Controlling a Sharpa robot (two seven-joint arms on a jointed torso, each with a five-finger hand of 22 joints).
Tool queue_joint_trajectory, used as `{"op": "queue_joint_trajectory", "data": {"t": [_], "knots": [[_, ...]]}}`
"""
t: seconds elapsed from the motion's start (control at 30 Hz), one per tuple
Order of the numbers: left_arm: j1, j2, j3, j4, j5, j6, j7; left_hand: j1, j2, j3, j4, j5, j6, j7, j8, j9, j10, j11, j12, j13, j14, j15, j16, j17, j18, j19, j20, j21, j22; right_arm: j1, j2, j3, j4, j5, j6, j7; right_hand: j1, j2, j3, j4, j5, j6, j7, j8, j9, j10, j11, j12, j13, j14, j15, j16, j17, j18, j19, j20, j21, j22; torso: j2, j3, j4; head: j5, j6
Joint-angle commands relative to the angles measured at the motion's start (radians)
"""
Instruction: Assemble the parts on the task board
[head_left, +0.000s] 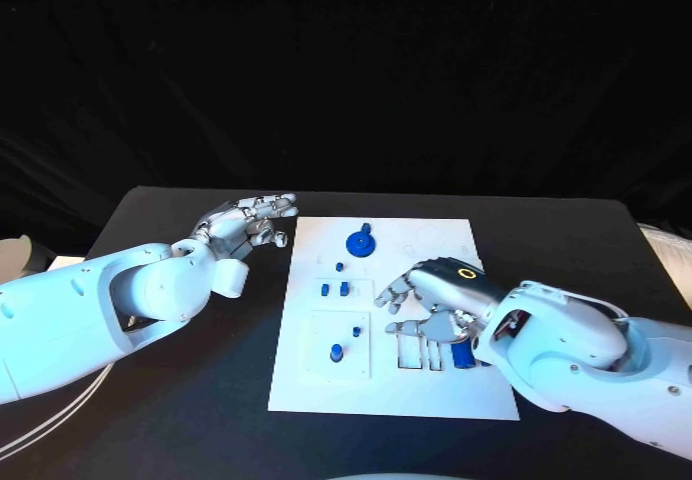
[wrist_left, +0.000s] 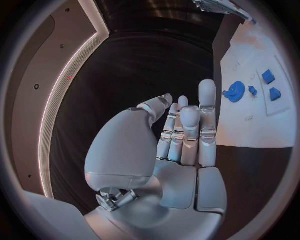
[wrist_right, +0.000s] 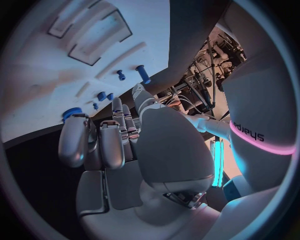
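black table (head_left: 173, 400) under a dark backdrop, white task board (head_left: 433, 385) in the middle. left hand (head_left: 248, 222) hovers off the board's far left corner, fingers straight and close together, holding nothing. right hand (head_left: 430, 296) sits over the board's right-middle, fingers spread, empty. blue gear (head_left: 359, 242) at far centre, small blue parts (head_left: 335, 290) mid-left, one blue peg (head_left: 336, 352) nearer.

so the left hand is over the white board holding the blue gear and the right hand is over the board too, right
Not quite. The left hand is empty and sits over the black table beside the white board; the blue gear lies on the board, as the head view shows. The right hand is over the board.
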Motion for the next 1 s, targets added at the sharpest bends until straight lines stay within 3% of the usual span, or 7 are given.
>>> {"op": "queue_joint_trajectory", "data": {"t": [0.03, 0.23, 0.33, 0.4, 0.6, 0.73, 1.0], "knots": [[0.000, -0.001, -0.002, 0.012, -0.005, 0.018, 0.002, -0.002, 0.008, -0.005, -0.001, -0.004, -0.006, -0.001, 0.002, 0.000, -0.006, 0.000, 0.005, 0.002, -0.008, 0.001, -0.004, -0.001, 0.019, -0.003, 0.001, -0.006, -0.001, 0.011, -0.075, 0.000, 0.032, 0.195, -0.060, -0.051, -0.012, 0.011, -0.004, 0.015, 0.001, 0.026, -0.014, 0.010, 0.003, 0.112, -0.029, 0.046, 0.025, 0.065, -0.020, 0.037, 0.048, -0.005, 0.024, -0.015, 0.046, 0.056, -0.001, -0.0027, -0.0074, -0.020, 0.009], [0.000, -0.001, -0.008, 0.025, -0.005, 0.017, 0.002, -0.002, 0.008, -0.005, -0.001, -0.004, -0.006, -0.001, 0.002, 0.000, -0.006, 0.000, 0.005, 0.002, -0.008, 0.001, -0.004, -0.001, 0.019, -0.003, 0.001, -0.006, -0.001, 0.017, -0.191, -0.015, 0.066, 0.246, -0.048, -0.179, -0.071, -0.015, -0.053, 0.057, 0.001, 0.055, -0.047, 0.025, 0.005, 0.263, -0.065, 0.197, 0.170, 0.074, -0.052, 0.072, 0.090, -0.017, 0.049, -0.049, 0.093, 0.113, -0.003, -0.0046, -0.0190, -0.045, 0.017], [0.000, 0.000, -0.010, 0.030, -0.006, 0.017, 0.002, -0.002, 0.008, -0.005, -0.001, -0.004, -0.006, -0.001, 0.002, 0.000, -0.006, 0.000, 0.005, 0.002, -0.008, 0.001, -0.004, -0.001, 0.019, -0.003, 0.001, -0.006, -0.001, 0.016, -0.226, -0.025, 0.079, 0.245, -0.036, -0.243, -0.121, -0.018, -0.101, 0.093, 0.043, 0.055, -0.057, 0.035, 0.008, 0.312, -0.075, 0.710, 0.721, 0.080, -0.060, 0.099, 0.127, -0.024, 0.060, -0.060, 0.115, 0.142, -0.003, -0.0054, -0.0236, -0.059, 0.019], [0.000, 0.000, -0.010, 0.033, -0.009, 0.018, 0.003, -0.002, 0.008, -0.005, -0.001, -0.004, -0.006, -0.001, 0.002, 0.000, -0.006, 0.000, 0.005, 0.002, -0.008, 0.001, -0.004, -0.001, 0.019, -0.003, 0.001, -0.006, -0.001, 0.014, -0.243, -0.030, 0.087, 0.231, -0.030, -0.283, -0.109, 0.018, -0.184, 0.104, 0.094, 0.042, -0.054, 0.059, 0.019, 0.221, -0.073, 0.981, 1.041, 0.084, -0.065, 0.131, 0.169, -0.031, 0.069, -0.059, 0.141, 0.175, -0.004, -0.0058, -0.0277, -0.067, 0.019], [-0.001, 0.003, -0.011, 0.036, -0.013, 0.019, 0.003, -0.002, 0.008, -0.005, -0.001, -0.004, -0.006, -0.001, 0.002, 0.000, -0.006, 0.000, 0.005, 0.002, -0.008, 0.001, -0.004, -0.001, 0.019, -0.003, 0.001, -0.006, -0.001, 0.007, -0.266, -0.039, 0.102, 0.167, -0.012, -0.379, -0.174, 0.037, -0.250, 0.116, 0.156, 0.048, -0.059, 0.085, 0.036, 0.260, -0.071, 1.114, 1.198, 0.090, -0.057, 0.154, 0.206, -0.035, 0.077, -0.056, 0.159, 0.201, -0.006, -0.0052, -0.0329, -0.076, 0.018], [-0.001, 0.003, -0.012, 0.035, -0.014, 0.020, 0.002, -0.002, 0.008, -0.005, -0.001, -0.004, -0.006, -0.001, 0.002, 0.000, -0.006, 0.000, 0.005, 0.002, -0.008, 0.001, -0.004, -0.001, 0.019, -0.003, 0.001, -0.006, -0.001, 0.001, -0.268, -0.042, 0.103, 0.129, 0.006, -0.407, -0.193, 0.046, -0.273, 0.118, 0.168, 0.052, -0.062, 0.098, 0.047, 0.272, -0.073, 1.154, 1.246, 0.091, -0.059, 0.159, 0.214, -0.036, 0.079, -0.057, 0.163, 0.207, -0.006, -0.0065, -0.0286, -0.078, 0.017], [-0.002, 0.001, -0.012, 0.033, -0.014, 0.019, 0.002, -0.003, 0.007, -0.006, -0.001, -0.005, -0.007, -0.001, 0.003, 0.000, -0.007, 0.000, 0.007, 0.002, -0.008, 0.001, -0.004, -0.002, 0.019, -0.003, 0.001, -0.007, -0.002, -0.015, -0.250, -0.044, 0.095, 0.097, 0.043, -0.418, -0.202, 0.051, -0.285, 0.119, 0.174, 0.053, -0.064, 0.105, 0.055, 0.273, -0.075, 1.162, 1.258, 0.092, -0.060, 0.162, 0.217, -0.037, 0.080, -0.058, 0.166, 0.211, -0.005, -0.0066, -0.0299, -0.071, 0.015]]}}
